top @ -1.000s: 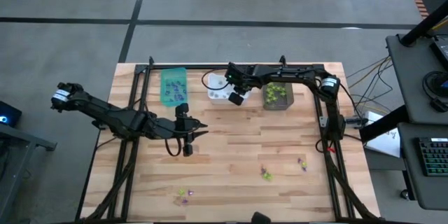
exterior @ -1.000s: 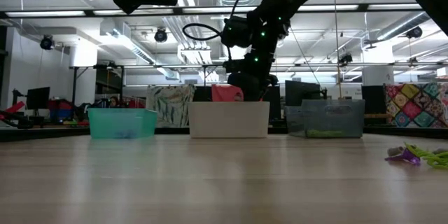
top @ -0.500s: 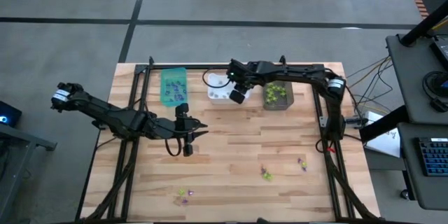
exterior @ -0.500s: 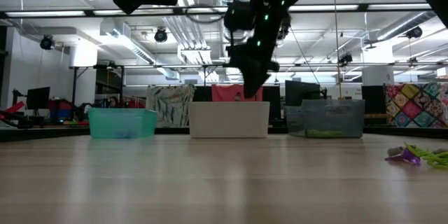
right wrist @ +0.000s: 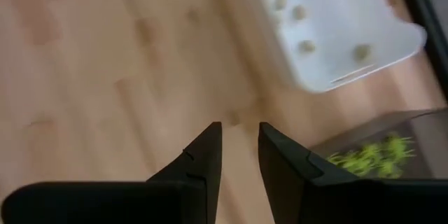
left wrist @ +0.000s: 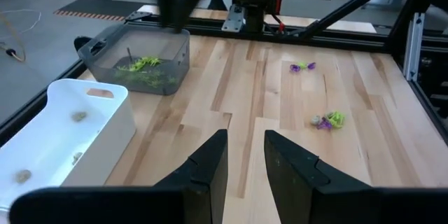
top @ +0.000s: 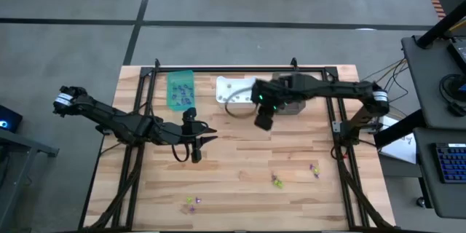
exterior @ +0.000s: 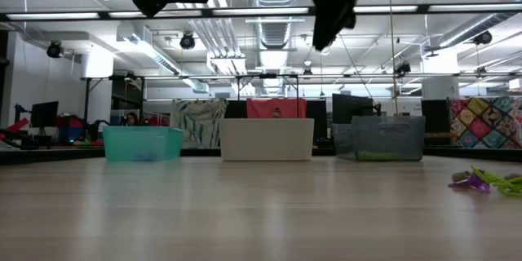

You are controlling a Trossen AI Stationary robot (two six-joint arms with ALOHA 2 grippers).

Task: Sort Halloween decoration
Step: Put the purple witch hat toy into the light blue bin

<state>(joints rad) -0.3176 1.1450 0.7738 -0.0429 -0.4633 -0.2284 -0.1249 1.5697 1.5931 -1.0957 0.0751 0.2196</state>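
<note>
The right hand (top: 263,121) hangs above the wooden bench (top: 240,167), just in front of the white bin (top: 234,91) and the dark bin (top: 287,105), w/ its arm reaching in from the right side. In the right wrist view its fingers (right wrist: 203,157) stand a narrow gap apart, w/ nothing between them, only bare wood under them. The left hand (top: 195,142) waits over the bench left of centre, nearer than the teal bin (top: 180,89); its fingers (left wrist: 210,164) are also a little apart and hold nothing. Three bins stand in a row at the far edge: teal on the left, white in the middle, dark on the right. The Halloween decoration is partly sorted: purple trinkets (top: 180,93) lie in the teal bin, pale trinkets (right wrist: 301,28) in the white bin, lime-green trinkets (left wrist: 143,66) in the dark bin. Some pieces are still loose on the bench: a small purple-and-green group (top: 191,202) near the front edge at left, a green-and-pale group (top: 277,182) towards the front right, and a purple piece (top: 314,169) just right of it. In the low view a purple and green piece (exterior: 485,181) lies at the right edge of the bench; both arms show only as dark shapes at the top.
</note>
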